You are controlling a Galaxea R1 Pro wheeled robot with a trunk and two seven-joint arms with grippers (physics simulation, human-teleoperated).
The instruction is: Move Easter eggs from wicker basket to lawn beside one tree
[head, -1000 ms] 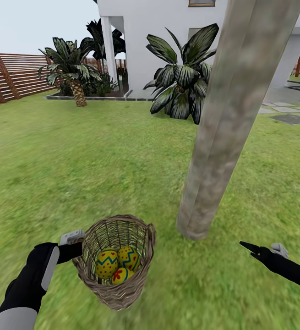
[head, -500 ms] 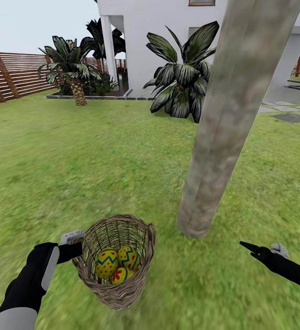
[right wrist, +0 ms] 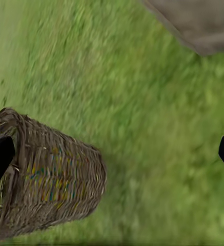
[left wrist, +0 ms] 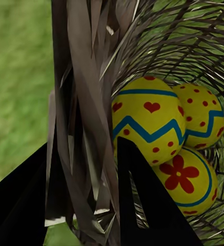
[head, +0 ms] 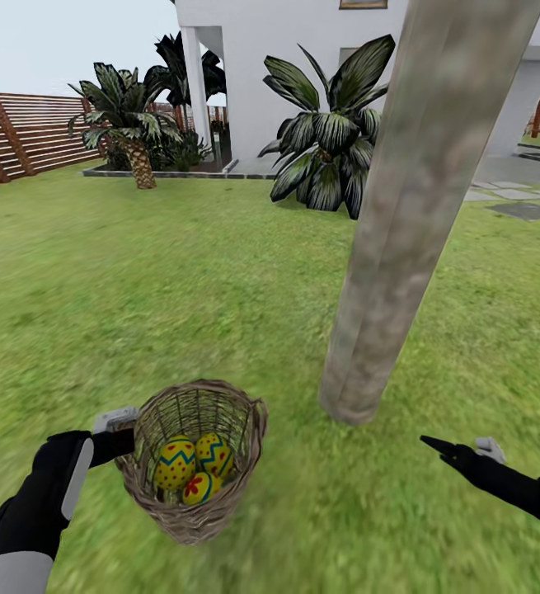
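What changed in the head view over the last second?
The whole picture shifted slightly, so the camera likely moved. The left tool and the wicker basket it grips by the rim sit a little further left and higher in frame, and the right tool also sits slightly further left; real motion can't be separated out. Nothing let go. All three Easter eggs remain inside, near the tree.

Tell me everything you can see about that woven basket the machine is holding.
The wicker basket is small, round and brown, of open woven twigs with a thick braided rim. It is tilted, and the left gripper grips its rim, one finger inside and one outside. Three yellow painted eggs lie inside, above the lawn near the tree trunk.
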